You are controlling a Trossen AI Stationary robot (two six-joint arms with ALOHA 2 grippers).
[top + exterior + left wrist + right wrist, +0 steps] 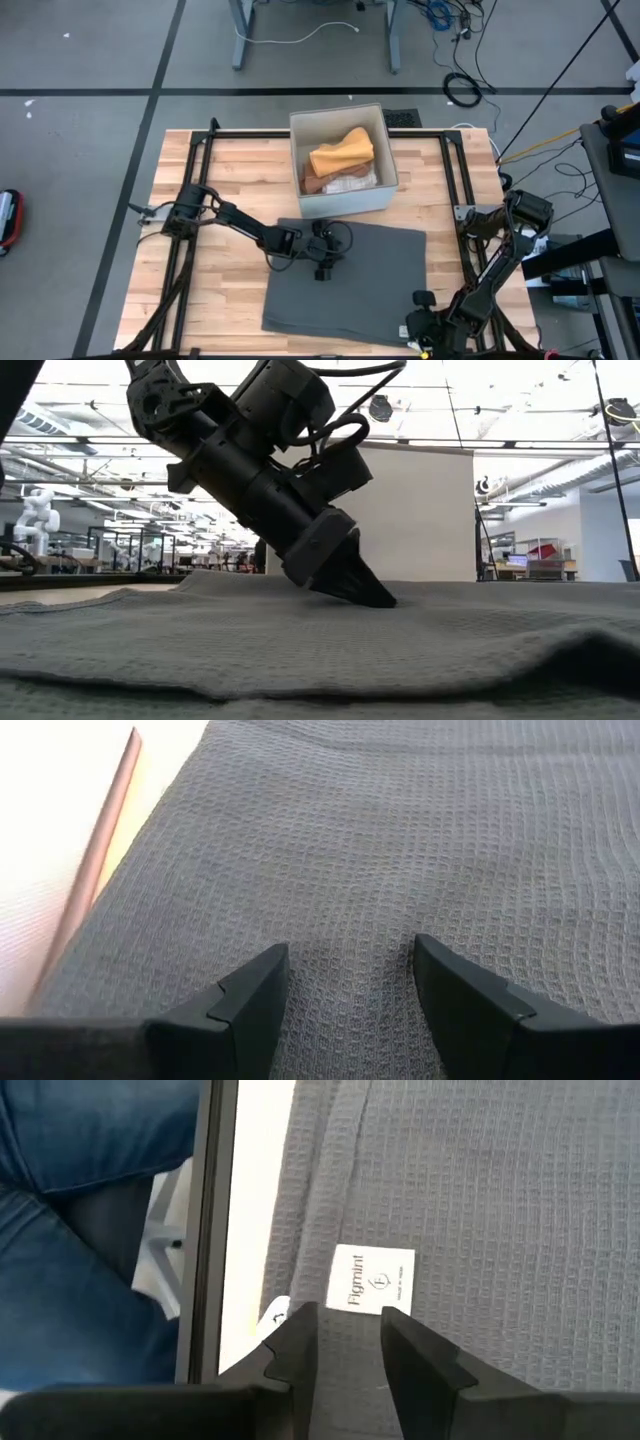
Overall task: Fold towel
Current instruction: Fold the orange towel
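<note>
A grey towel is spread flat on the table, in front of a bin. The left gripper is pressed on its far-left part, fingers wide. The right gripper is set at its near-right corner, fingers narrow, beside the label.

A pale grey square bin sits on the light wooden slatted table, an orange cloth bundled inside.
</note>
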